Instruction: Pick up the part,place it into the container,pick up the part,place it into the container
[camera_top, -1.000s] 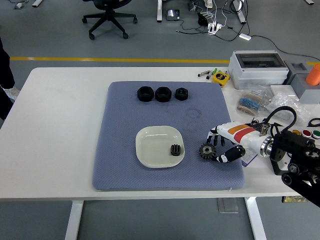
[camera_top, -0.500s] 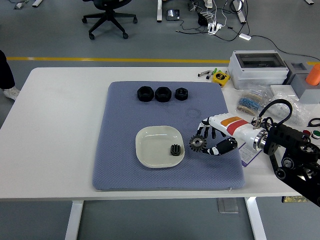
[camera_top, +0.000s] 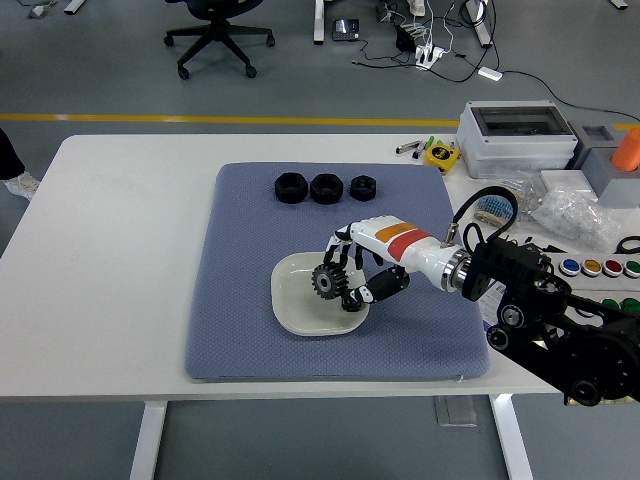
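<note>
blue mat (camera_top: 250, 300) | grey box (camera_top: 517, 137) | office chair (camera_top: 216, 30)

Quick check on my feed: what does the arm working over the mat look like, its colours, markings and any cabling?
The right hand has black jointed fingers and a white shell marked with an orange and a red band. A silver ring joins it to the bulky black right arm, and a black cable loops above the wrist. No left arm is in view.

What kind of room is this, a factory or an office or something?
Most likely a robotics lab or workshop. The robot's right hand holds a gear over a white dish on a blue mat. Loose cables trail across the grey floor near an office chair.
</note>
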